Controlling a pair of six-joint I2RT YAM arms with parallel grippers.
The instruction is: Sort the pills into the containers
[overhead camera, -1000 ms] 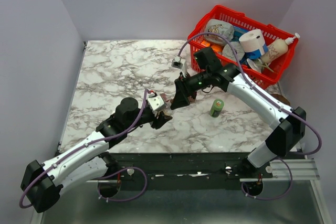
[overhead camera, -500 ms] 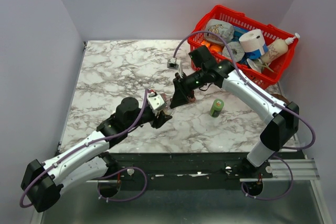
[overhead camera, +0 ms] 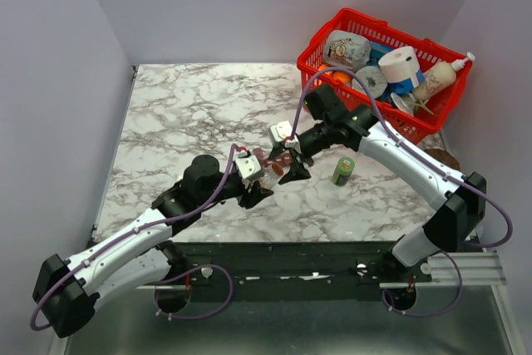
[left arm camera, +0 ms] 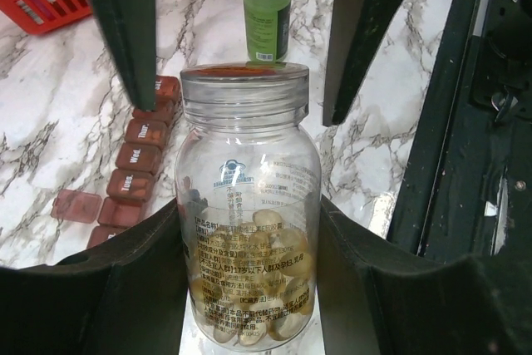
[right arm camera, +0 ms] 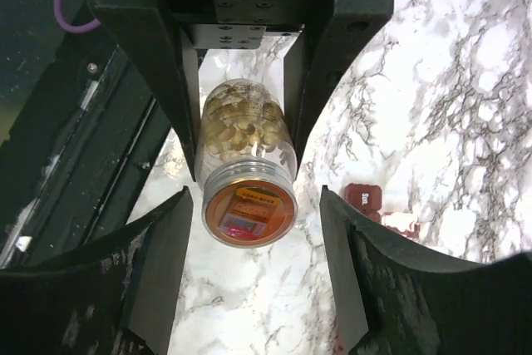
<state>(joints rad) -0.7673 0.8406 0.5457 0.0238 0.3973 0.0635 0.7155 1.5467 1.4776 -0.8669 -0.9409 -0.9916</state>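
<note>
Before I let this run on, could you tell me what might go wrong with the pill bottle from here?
1. The right gripper stands open around the cap, not touching it; closing off-centre could twist the pill bottle in the left gripper's hold.
2. Once uncapped, pills may spill onto the marble table instead of the organiser, which lies off to one side.

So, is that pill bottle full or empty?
Partly full: capsules fill only the lower part of the pill bottle held by the left gripper.
</note>
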